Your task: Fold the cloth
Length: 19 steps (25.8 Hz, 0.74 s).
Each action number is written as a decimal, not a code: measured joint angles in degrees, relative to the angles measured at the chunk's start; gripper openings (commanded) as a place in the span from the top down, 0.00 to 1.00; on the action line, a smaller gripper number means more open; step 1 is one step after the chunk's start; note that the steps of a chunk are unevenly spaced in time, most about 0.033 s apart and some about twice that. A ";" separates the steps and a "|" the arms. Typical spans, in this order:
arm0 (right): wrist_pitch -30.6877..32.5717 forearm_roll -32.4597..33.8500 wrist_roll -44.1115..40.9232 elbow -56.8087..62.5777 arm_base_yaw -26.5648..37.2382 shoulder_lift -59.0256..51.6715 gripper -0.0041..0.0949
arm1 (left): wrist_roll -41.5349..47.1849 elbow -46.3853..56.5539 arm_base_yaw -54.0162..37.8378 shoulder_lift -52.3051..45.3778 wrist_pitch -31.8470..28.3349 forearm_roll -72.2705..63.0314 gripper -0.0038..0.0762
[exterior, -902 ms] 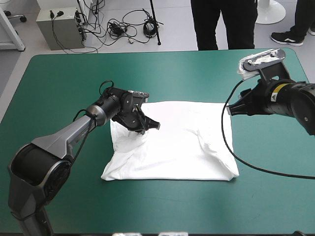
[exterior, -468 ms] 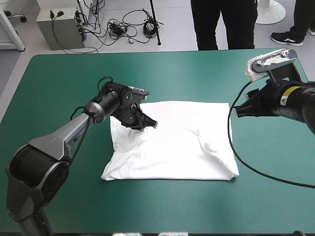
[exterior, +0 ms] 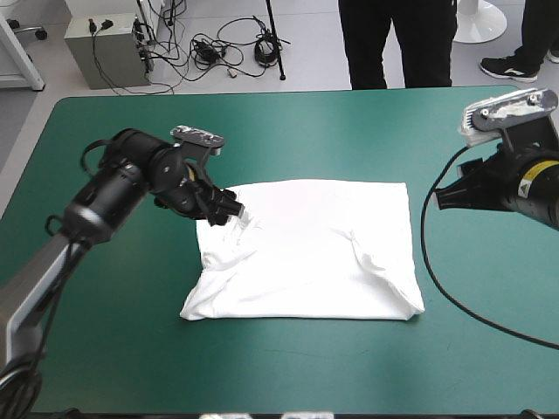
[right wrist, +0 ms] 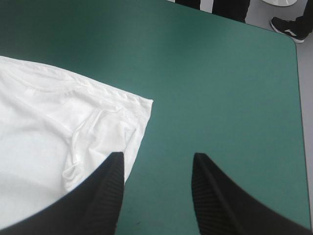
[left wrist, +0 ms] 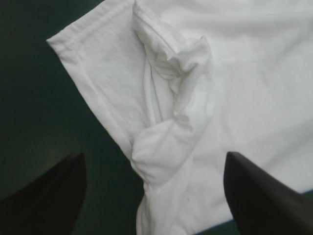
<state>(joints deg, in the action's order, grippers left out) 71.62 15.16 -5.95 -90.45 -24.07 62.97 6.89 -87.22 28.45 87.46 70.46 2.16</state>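
**On the teal-green bench [exterior: 349,131]: T-shirt [exterior: 314,253] partway folded**

At mid-bench it lies in a rough rectangle, far-left corner rumpled. Left jaws hang open over that corner. Right jaws, also open, stand off its right edge. More folds look due.

The left arm [exterior: 113,188] is made of rounded, glossy black housings near the wrist, joined lower down to a smooth grey link [exterior: 35,284]. The right arm [exterior: 515,183] is a thick black tube with a yellow label [exterior: 527,171]; its print is too small to read. The left hand [left wrist: 154,155] has two broad black fingers [left wrist: 44,200] shaped like curved fins, plain and matte. The right hand [right wrist: 157,155] has a matching pair of fingers [right wrist: 215,200] that taper to blunt tips.
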 measured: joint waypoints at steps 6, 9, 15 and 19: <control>0.00 -1.21 -3.70 14.52 0.00 -5.63 0.53 | 7.37 8.57 2.35 -13.09 0.71 0.25 0.25; 0.00 -1.58 -5.54 22.90 0.00 -8.88 0.53 | 10.82 14.40 4.58 -16.90 0.83 0.38 0.25; -1.98 -2.28 -9.06 36.25 0.00 -16.50 0.53 | 16.87 29.73 6.11 -18.53 -0.25 4.74 0.25; -3.81 -4.17 -9.17 37.39 0.00 -17.66 0.43 | 18.39 36.09 6.19 -17.15 -7.09 4.76 0.25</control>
<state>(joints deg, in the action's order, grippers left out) 67.81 10.99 -15.12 -53.06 -24.07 45.31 25.27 -51.12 34.64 70.31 63.38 6.92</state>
